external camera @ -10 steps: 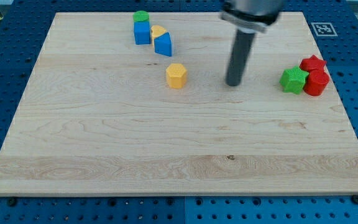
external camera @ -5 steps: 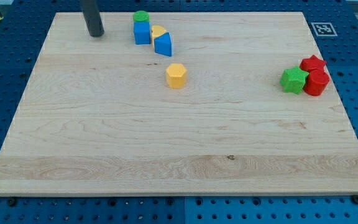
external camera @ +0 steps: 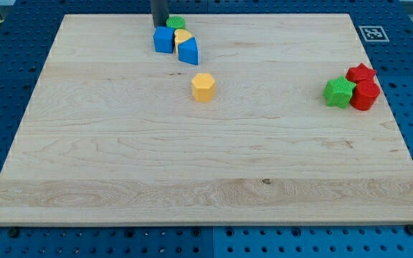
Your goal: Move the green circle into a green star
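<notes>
The green circle (external camera: 177, 23) sits near the view's top, left of centre, just above a yellow block (external camera: 183, 35). My tip (external camera: 159, 24) stands right against the green circle's left side, above the blue cube (external camera: 164, 40). The green star (external camera: 338, 92) lies far off at the view's right, touching the red blocks.
A blue block (external camera: 188, 51) leans below the small yellow block. A yellow hexagon (external camera: 203, 87) sits alone below them. A red star (external camera: 361, 74) and a red cylinder (external camera: 365, 95) sit just right of the green star. The wooden board (external camera: 206, 179) ends close above the tip.
My tip swept from the board's right-centre to the top left, then came right to the green circle. The green circle has shifted slightly right, off the blue cube's top.
</notes>
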